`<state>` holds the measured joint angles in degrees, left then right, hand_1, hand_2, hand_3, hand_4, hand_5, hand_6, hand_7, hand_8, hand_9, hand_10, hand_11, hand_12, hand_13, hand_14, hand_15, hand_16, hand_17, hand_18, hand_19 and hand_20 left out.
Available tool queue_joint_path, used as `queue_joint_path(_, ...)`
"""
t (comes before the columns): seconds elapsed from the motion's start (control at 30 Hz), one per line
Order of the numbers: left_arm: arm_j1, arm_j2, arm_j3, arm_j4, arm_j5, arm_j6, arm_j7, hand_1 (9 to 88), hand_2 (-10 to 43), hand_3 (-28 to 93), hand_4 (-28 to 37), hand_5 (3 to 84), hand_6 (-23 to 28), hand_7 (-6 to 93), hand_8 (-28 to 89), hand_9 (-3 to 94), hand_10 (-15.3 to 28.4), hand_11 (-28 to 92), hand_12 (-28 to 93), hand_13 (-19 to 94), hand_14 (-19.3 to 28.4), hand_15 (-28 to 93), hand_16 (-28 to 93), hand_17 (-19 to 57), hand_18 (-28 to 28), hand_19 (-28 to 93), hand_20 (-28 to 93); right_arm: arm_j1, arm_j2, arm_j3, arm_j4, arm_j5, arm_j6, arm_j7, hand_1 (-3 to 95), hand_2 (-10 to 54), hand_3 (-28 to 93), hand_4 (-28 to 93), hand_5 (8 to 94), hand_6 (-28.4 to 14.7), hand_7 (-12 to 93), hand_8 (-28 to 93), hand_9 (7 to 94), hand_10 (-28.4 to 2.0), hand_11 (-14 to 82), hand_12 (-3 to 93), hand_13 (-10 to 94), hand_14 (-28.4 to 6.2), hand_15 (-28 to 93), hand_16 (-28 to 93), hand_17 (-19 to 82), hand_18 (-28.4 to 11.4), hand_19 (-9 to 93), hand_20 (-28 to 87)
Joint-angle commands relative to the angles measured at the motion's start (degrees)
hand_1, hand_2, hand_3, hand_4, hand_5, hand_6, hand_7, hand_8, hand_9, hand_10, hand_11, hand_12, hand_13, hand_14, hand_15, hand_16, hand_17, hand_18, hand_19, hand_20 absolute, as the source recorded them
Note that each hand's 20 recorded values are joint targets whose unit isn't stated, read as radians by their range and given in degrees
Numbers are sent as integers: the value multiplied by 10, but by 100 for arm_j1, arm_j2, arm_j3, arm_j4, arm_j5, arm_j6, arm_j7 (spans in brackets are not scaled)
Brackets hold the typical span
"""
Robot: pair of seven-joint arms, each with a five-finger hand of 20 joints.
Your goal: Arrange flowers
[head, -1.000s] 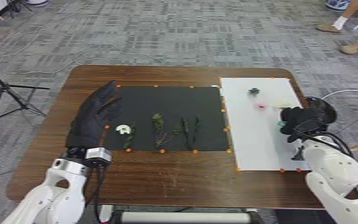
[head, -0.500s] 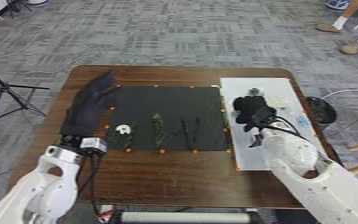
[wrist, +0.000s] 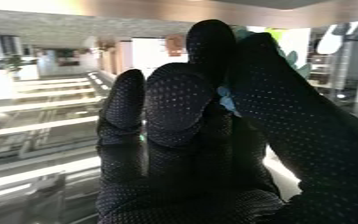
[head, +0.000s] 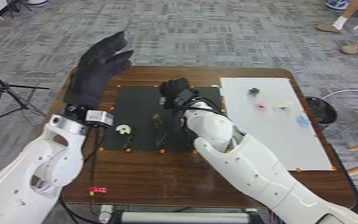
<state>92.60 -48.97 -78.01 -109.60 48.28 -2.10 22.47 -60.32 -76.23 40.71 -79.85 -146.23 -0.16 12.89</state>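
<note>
The right hand (head: pixel 174 93) is over the black mat's (head: pixel 140 107) far part. In the right wrist view the right hand (wrist: pixel 177 102) pinches a pale blue-green leafy piece (wrist: pixel 228 103) between thumb and fingers, more leaves showing beyond the thumb. The left hand (head: pixel 97 70), fingers straight, is raised above the table's far left corner. On the mat are a white flower (head: pixel 123 129) and green stems (head: pixel 159 129); the right arm partly covers the mat's right side. The white board (head: pixel 286 145) bears a dark bloom (head: pixel 254 91), a pink one (head: pixel 262 106), a pale one (head: pixel 284 105) and a light blue one (head: pixel 302 121).
Orange markers line the mat and board on the brown table (head: pixel 158 185). A black round container (head: pixel 321 111) is beside the table's right edge. A black tripod (head: pixel 11 92) stands on the floor at left.
The right hand has moved left from the white board's right side to above the black mat. The left hand has moved forward and up, away from the mat's left edge.
</note>
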Motion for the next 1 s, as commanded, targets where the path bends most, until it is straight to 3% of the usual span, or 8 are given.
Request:
queue_joint_path(0.03,-332,-45,157,-19,58,-155,114,237,-65,652,-283,261,18,204,-107,230,103,124,198,202,137,185,66,-112,212,433,82,84,-747,-212,324,-321,34,-166,481,-95,854,-186,685,22,541,2,841,-41,239,538,745,-9,589,481,274,-175,759,455)
queue_joint_path(0.23,-419,-93,211,5,65,-149,146,238,-64,651,-283,261,17,203,-106,231,103,123,198,203,137,184,66,-113,213,433,82,65,-882,-230,436,-465,1,-208,477,-95,855,-188,681,23,543,4,839,-40,242,537,743,-10,591,482,272,-177,759,457)
queue_joint_path(0.7,-313,-143,135,-63,81,-218,186,236,-65,653,-283,262,18,198,-103,231,103,120,199,204,136,181,67,-113,214,433,82,-29,-912,-288,336,-498,-282,-44,444,-95,842,-246,648,20,520,50,803,-40,237,535,713,-14,606,472,250,-175,750,458)
queue_joint_path(0.77,-438,-155,241,0,82,-178,169,237,-65,652,-283,262,18,197,-103,231,103,119,199,203,137,182,67,-113,214,433,82,-70,-937,-165,369,-568,-315,-159,432,-95,841,-251,636,19,524,52,789,-42,246,545,700,-19,614,466,242,-177,748,458)
queue_joint_path(1.0,-484,-199,266,24,87,-196,169,238,-64,650,-283,261,18,197,-102,230,102,117,200,203,137,181,67,-112,214,433,83,-95,-924,-144,329,-542,-356,-176,406,-95,824,-274,603,10,508,42,740,-53,254,525,661,-38,640,417,225,-180,744,458)
